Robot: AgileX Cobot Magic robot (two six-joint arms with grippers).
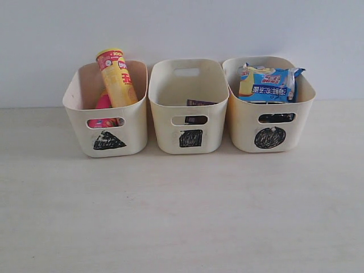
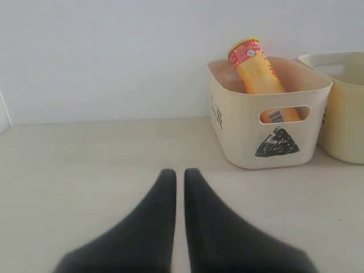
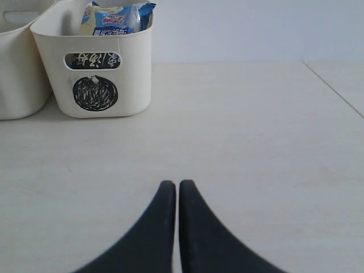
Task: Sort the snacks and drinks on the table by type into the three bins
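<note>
- Three cream bins stand side by side in a row along the far edge of the counter (image 1: 182, 216), close to the white wall (image 1: 182, 28).
- The triangle bin (image 1: 79, 122) is the one nearest the far left corner. A yellow tube (image 1: 118, 77) leans inside it, its lid sticking up above the rim. A pink tube (image 1: 103, 102) lies lower beside it and shows through the handle cutout.
- The square bin (image 1: 165, 114) sits in the middle. A purple carton (image 1: 199, 103) lies deep inside it, only partly seen.
- The circle bin (image 1: 242, 122) is nearest the far right corner. A blue-white bag (image 1: 267, 84) rests on top of its contents, rising above the rim. Something dark shows through the cutout, but it cannot be made out.
- The left gripper (image 2: 178, 176) is over bare counter, facing the triangle bin, its fingers drawn to a thin slit with nothing between them.
- The right gripper (image 3: 177, 187) is over bare counter, facing the circle bin, its fingers pressed together and holding nothing.
</note>
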